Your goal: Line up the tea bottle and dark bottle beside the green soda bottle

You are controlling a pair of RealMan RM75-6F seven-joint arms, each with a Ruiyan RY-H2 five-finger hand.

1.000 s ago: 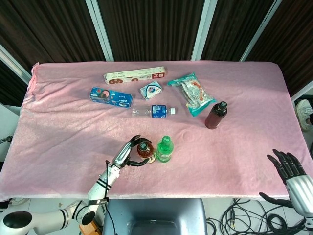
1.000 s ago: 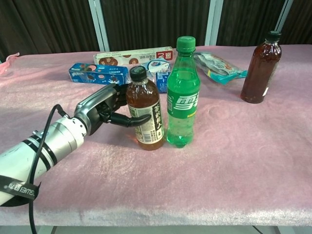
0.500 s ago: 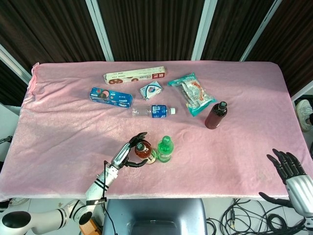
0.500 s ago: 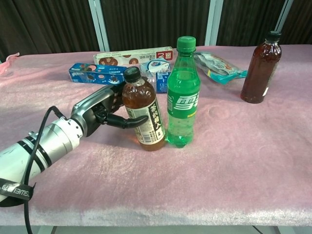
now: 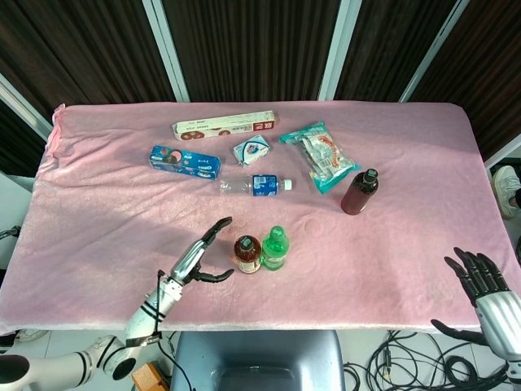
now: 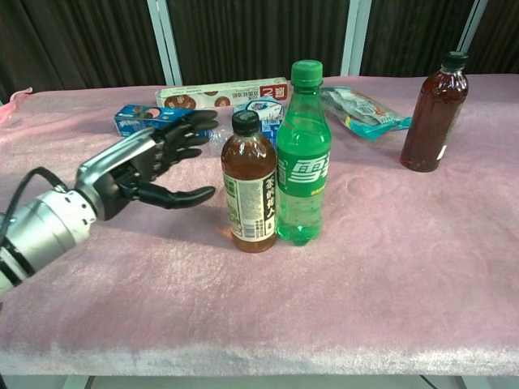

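The amber tea bottle (image 6: 249,185) stands upright against the green plastic soda bottle (image 6: 303,156) — the left hand (image 6: 139,167) beside it, fingers spread, empty. The dark brown bottle (image 6: 434,103) stands well apart; the right hand (image 5: 480,282) hangs open off the pink table (image 5: 106,204).

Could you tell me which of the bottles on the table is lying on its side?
The clear water bottle with the blue label; the tea bottle, green soda bottle and dark bottle all stand upright.

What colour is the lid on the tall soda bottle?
Green, like the green soda bottle itself; the chest view shows it best.
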